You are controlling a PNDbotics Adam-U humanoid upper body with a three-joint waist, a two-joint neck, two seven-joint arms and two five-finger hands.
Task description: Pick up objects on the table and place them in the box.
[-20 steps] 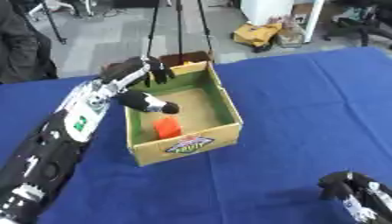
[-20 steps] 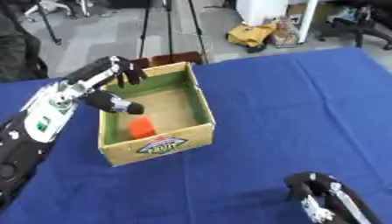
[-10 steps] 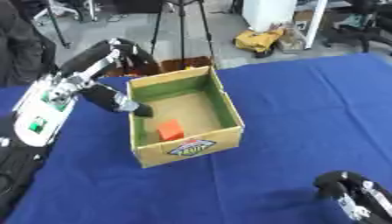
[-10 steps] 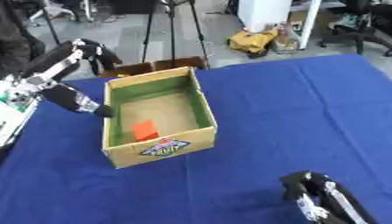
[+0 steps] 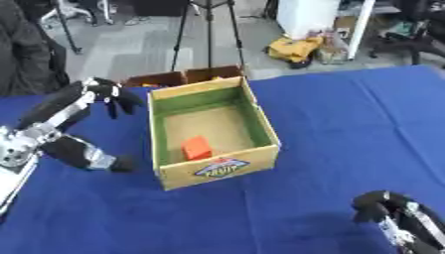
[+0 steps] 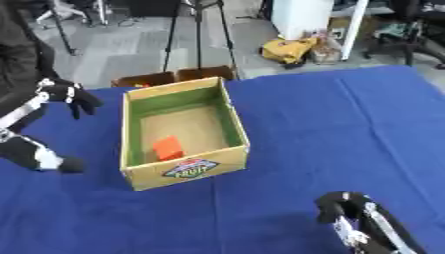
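An open cardboard box (image 5: 222, 169) with a green inner lining stands on the blue table, a fruit label on its front wall. An orange block (image 5: 197, 148) lies on its floor near the front left. My left hand (image 5: 80, 121) hovers to the left of the box, outside it, fingers spread open and holding nothing; the thumb (image 5: 97, 159) points toward the box's front corner. My right hand (image 6: 352, 217) hovers at the lower right, far from the box, fingers curled with nothing in them.
The blue tablecloth (image 5: 347, 119) spreads wide to the right of the box. Behind the table's far edge are brown cartons (image 5: 183, 77), a tripod (image 5: 208, 30), a yellow bag (image 5: 295, 49) and an office chair (image 5: 421, 34).
My left hand has drawn back out of the box to its left side, empty and spread. The orange block stays on the box floor. The right hand has barely moved.
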